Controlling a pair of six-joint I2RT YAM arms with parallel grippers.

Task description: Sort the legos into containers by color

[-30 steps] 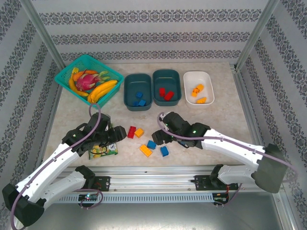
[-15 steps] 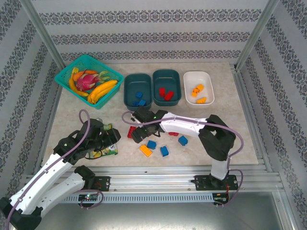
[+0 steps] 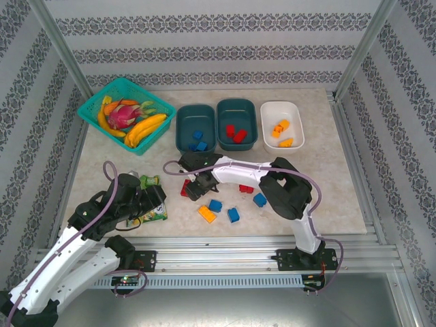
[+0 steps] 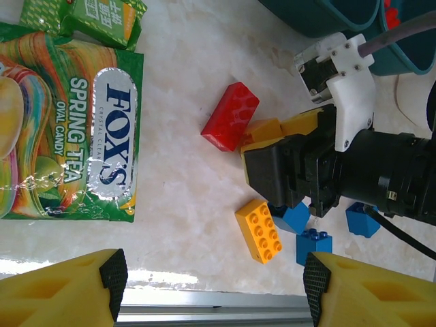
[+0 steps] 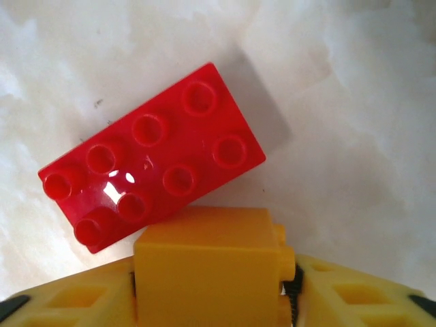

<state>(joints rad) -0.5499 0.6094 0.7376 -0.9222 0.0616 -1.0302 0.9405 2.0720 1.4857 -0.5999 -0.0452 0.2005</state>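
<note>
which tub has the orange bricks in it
The white tub, rightmost of the three. The left teal tub holds blue bricks, the middle teal tub red bricks.

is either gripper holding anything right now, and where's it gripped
The right gripper pinches the yellow brick by its two opposite sides, right beside the loose red brick. The left gripper is open and empty.
</note>
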